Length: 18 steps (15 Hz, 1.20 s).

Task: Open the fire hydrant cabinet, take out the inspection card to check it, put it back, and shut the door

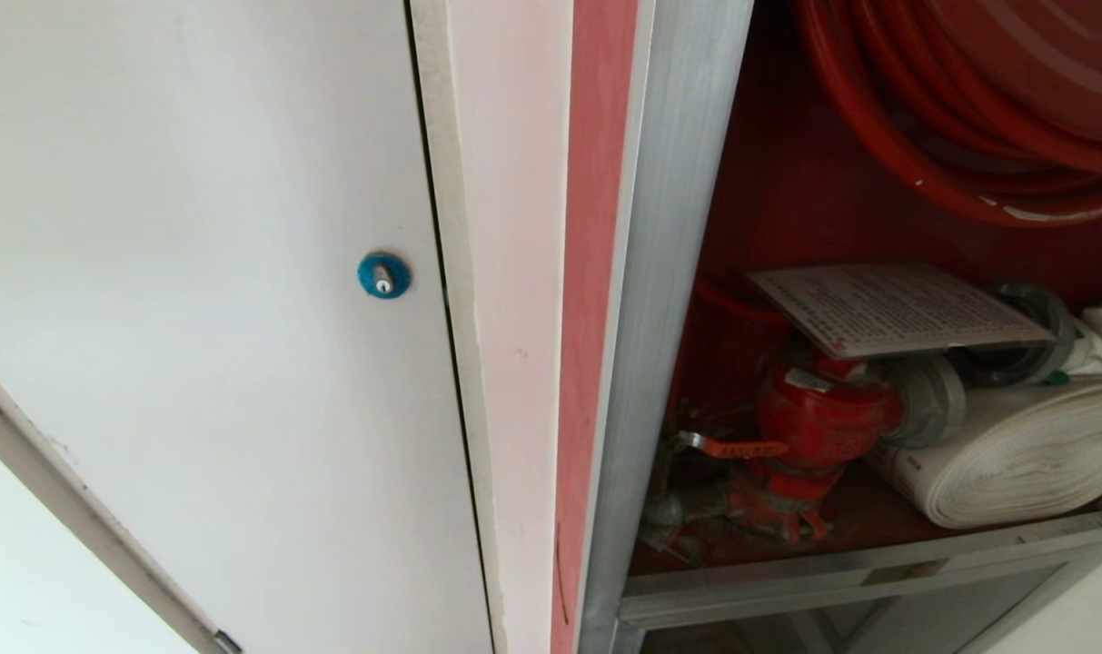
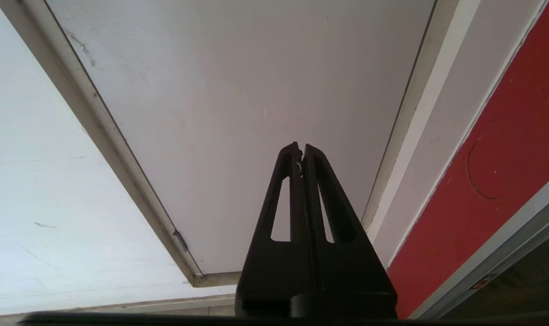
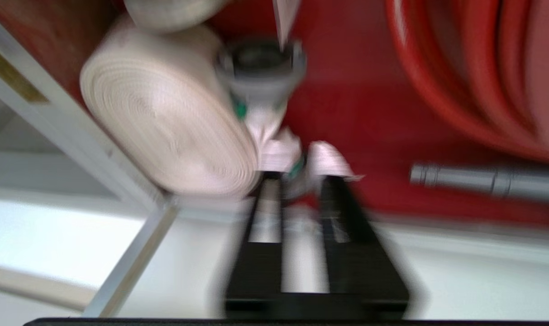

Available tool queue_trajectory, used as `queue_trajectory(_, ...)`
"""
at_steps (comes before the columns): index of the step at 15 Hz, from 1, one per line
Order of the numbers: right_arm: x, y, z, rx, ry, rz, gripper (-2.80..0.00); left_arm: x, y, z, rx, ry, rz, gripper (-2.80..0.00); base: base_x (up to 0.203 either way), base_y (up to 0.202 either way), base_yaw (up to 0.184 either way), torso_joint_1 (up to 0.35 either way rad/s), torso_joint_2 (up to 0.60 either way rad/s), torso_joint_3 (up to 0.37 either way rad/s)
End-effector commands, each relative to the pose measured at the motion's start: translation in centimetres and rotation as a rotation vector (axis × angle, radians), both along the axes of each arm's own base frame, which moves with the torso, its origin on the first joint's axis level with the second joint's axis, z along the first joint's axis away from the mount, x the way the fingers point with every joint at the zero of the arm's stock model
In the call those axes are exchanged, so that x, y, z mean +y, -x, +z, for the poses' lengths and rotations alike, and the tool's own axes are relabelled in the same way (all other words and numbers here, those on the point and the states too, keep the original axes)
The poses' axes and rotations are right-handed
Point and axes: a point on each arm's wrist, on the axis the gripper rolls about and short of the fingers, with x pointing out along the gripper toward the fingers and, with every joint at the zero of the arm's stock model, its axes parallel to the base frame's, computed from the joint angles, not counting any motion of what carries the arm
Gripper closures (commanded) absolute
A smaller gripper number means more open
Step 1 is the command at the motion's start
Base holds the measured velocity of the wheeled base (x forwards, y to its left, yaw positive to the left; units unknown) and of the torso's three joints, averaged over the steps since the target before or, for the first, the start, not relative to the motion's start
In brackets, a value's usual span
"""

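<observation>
With the fire hydrant cabinet (image 1: 678, 272) open and the inspection card (image 1: 896, 307) lying atop the red valve (image 1: 819, 413), the right end effector (image 3: 299, 181), slightly parted and empty, must next reach the card, while the left end effector (image 2: 301, 151) hangs closed.

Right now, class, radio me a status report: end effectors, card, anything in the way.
Left end effector shut, facing plain white panel door. Right end effector parted, empty, near white rolled hose. Pale printed inspection card atop red valve. Nothing blocking.
</observation>
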Motion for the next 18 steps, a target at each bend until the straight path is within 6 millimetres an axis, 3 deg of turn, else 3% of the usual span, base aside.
queue_trajectory(1,0.0,-0.2,0.0,0.008,0.011,0.015,-2.80,0.0,0.0,0.0,-0.001,0.000,0.000,0.00,0.000,0.000,0.000,0.000,0.00,0.000)
queue_trajectory(3,0.0,-0.6,-0.2,0.026,0.026,0.019,-2.80,0.0,0.0,0.0,-0.001,-0.001,0.000,0.00,0.000,0.000,0.000,0.000,0.00,0.000)
queue_trajectory(9,0.2,-6.6,-0.4,0.047,0.031,0.045,-2.80,0.0,0.0,0.0,-0.001,0.000,0.000,0.00,0.000,0.000,0.000,0.000,0.00,0.000)
queue_trajectory(12,0.7,-8.1,-0.9,0.056,-0.002,0.093,-2.80,0.0,0.0,0.0,-0.001,0.000,0.000,0.00,0.000,0.000,0.000,0.000,0.00,0.000)
queue_trajectory(18,1.1,-12.8,-1.5,0.060,0.002,0.095,-2.80,0.0,0.0,0.0,-0.001,-0.001,0.000,0.00,0.000,0.000,0.000,0.000,0.00,0.000)
